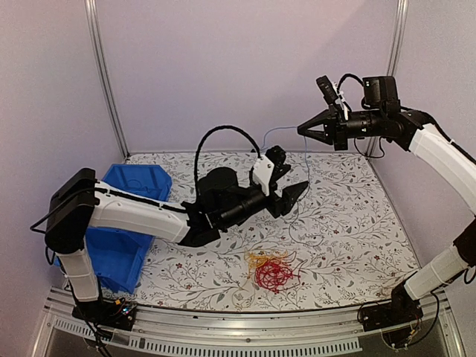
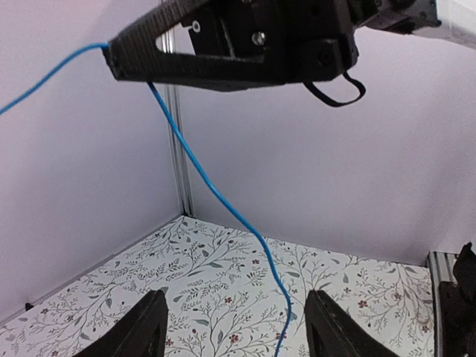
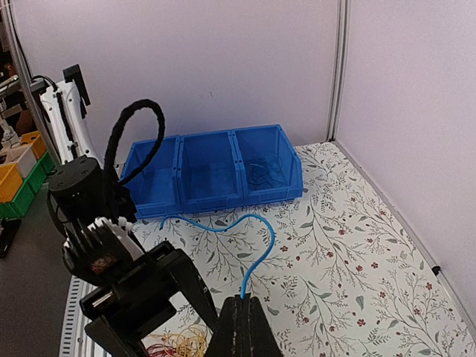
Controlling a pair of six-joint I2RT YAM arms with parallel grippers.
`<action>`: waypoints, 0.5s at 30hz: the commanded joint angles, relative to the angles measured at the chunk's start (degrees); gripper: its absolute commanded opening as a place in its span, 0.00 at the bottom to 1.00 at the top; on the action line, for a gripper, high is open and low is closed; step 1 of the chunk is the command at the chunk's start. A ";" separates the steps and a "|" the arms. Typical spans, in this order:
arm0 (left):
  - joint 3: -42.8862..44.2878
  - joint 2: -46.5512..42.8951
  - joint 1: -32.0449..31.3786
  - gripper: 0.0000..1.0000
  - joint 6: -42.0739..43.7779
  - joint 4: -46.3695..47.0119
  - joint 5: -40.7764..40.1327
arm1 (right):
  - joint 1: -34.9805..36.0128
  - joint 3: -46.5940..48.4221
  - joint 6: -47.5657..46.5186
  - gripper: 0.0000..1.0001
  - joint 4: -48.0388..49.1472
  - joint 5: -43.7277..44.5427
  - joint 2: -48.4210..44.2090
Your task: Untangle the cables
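Tangle of red and yellow cables (image 1: 274, 271) sits on the floral tabletop (image 1: 349, 223) near its front edge. A blue cable (image 2: 216, 197) hangs from the right tool (image 1: 301, 132), held high and pinching the strand at its tip. The left tool (image 2: 238, 331) stands spread below, with the blue strand dropping between its fingers. A blue bin (image 1: 119, 253) sits at left.
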 commanded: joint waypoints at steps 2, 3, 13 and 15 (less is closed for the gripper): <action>3.58 5.25 -0.97 0.63 3.06 -5.88 3.58 | -0.18 -1.65 3.75 0.00 3.38 -2.73 0.53; 4.44 5.96 -0.97 0.62 2.97 -6.17 4.49 | -0.17 -2.09 3.81 0.00 3.55 -2.82 0.50; 8.27 7.35 -0.60 0.54 0.09 -4.71 4.43 | -0.19 -4.02 4.00 0.00 4.68 -3.28 0.49; 8.33 6.75 0.02 0.49 -2.52 -4.63 3.81 | -0.19 -4.47 4.04 0.00 4.70 -3.56 0.66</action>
